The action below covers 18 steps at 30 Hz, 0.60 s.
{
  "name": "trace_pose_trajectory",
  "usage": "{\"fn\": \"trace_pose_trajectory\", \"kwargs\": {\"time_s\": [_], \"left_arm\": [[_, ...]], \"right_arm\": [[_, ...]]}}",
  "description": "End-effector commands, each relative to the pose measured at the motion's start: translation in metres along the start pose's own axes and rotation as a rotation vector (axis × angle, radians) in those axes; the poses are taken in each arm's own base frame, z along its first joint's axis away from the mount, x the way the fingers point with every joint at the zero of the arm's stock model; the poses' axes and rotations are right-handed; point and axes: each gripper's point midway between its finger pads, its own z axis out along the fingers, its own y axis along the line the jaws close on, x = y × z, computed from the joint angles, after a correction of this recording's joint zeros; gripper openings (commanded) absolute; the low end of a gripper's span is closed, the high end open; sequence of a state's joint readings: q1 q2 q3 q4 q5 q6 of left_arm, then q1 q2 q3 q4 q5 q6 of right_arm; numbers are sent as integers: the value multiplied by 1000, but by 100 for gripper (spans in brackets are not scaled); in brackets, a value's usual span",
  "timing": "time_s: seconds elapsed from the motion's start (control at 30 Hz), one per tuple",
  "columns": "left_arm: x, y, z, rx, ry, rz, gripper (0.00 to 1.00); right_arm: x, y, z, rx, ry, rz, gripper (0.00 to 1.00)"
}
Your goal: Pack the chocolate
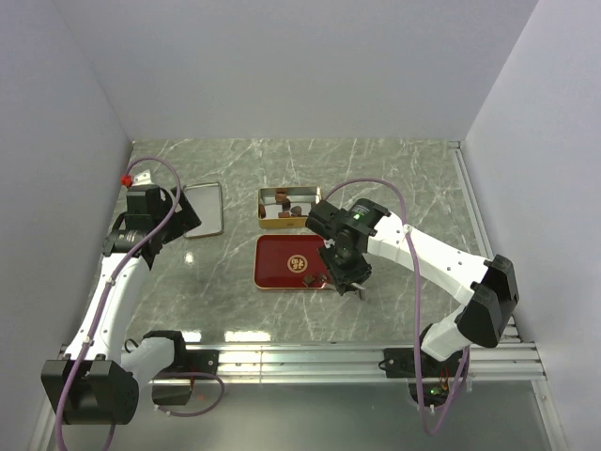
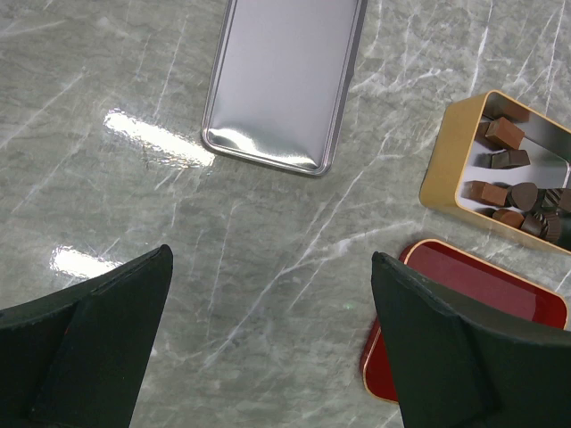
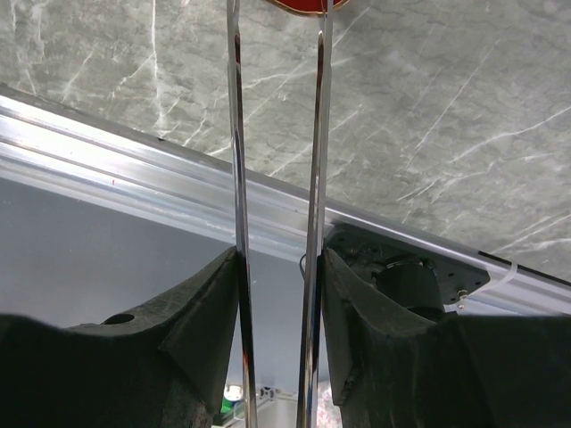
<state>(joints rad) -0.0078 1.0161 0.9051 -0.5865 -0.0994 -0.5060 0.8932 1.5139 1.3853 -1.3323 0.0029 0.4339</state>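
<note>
Several dark brown chocolate pieces [image 2: 510,193] lie in a gold tin [image 1: 272,222] behind a red tray [image 1: 278,261]. A few more chocolate pieces [image 1: 308,279] sit on the tray's near right corner. My right gripper [image 3: 281,254] is shut on a pair of long metal tongs [image 3: 318,134], pressing its two arms toward each other. The tongs point at the tray's edge [image 3: 303,4]; their tips are out of view. In the top view the right gripper [image 1: 341,274] hangs over the tray's near right corner. My left gripper [image 2: 272,259] is open above bare marble, left of the tray [image 2: 482,285].
A silver lid [image 2: 285,80] lies flat on the marble to the left of the gold tin [image 2: 457,160], also seen as the lid [image 1: 202,209] beside the left arm. An aluminium rail [image 3: 107,160] runs along the table's near edge.
</note>
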Motion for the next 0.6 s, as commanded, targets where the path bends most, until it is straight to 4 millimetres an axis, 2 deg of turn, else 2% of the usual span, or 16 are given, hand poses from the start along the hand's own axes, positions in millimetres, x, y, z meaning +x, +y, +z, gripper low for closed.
{"fn": "trace_pose_trajectory", "kwargs": {"time_s": [0.0,0.1,0.27,0.37,0.5,0.57], "left_arm": [[-16,-8,-4,34,-54,3,99],[-17,-8,-4,34,-57,3,100],[-19,-8,-4,31,-60,7,99],[-20,-9,-3,37,-61,4,99],[-23,-11,-3,41,-66,5,99],[-26,-13,-3,43,-70,6,99]], "right_arm": [[6,-5,-4,10,14,17,45],[2,-2,-3,5,9,13,39],[-10,-5,-14,20,-27,3,32],[-24,-9,-26,30,-75,13,31],[-55,-16,-44,41,-160,34,30],[-70,-22,-45,48,-179,44,30]]}}
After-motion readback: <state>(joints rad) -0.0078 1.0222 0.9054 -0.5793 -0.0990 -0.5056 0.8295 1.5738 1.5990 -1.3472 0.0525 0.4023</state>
